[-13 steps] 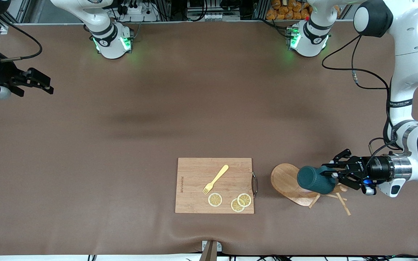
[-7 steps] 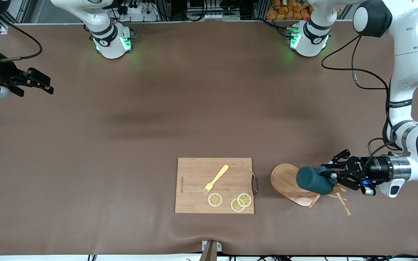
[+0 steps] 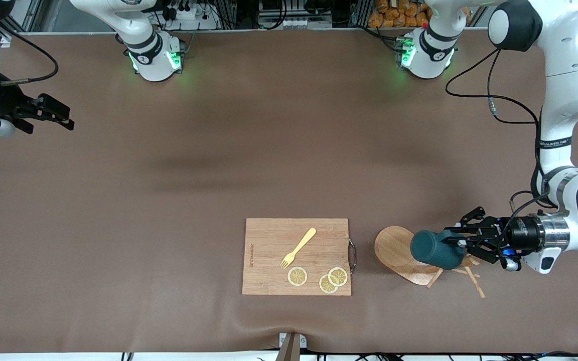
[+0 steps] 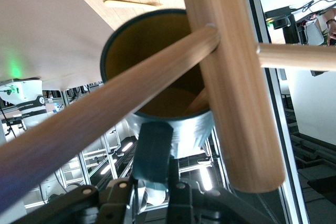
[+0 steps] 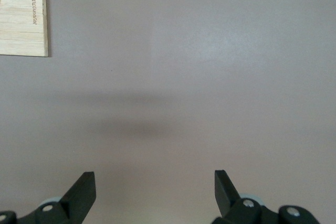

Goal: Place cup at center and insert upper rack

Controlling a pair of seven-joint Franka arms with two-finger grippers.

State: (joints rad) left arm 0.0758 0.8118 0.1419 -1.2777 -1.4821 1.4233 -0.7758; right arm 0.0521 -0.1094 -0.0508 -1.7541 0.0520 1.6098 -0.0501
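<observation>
The dark teal cup (image 3: 437,249) lies on its side in the air over the upper rack (image 3: 395,249), a light wooden mug tree standing upright on the table toward the left arm's end. My left gripper (image 3: 458,243) is shut on the cup's handle. In the left wrist view the handle sits between the left gripper's (image 4: 155,176) fingers. The cup's tan inside (image 4: 147,35) faces the rack's post (image 4: 231,77), and a peg crosses the mouth. My right gripper (image 3: 60,118) waits open and empty at the right arm's end; the right wrist view shows it (image 5: 155,190) over bare mat.
A rectangular wooden cutting board (image 3: 269,255) lies beside the rack's base, toward the table's middle. On it are a yellow fork (image 3: 298,247) and three lemon slices (image 3: 297,276). The board's corner (image 5: 21,14) shows in the right wrist view. A brown mat (image 3: 219,175) covers the table.
</observation>
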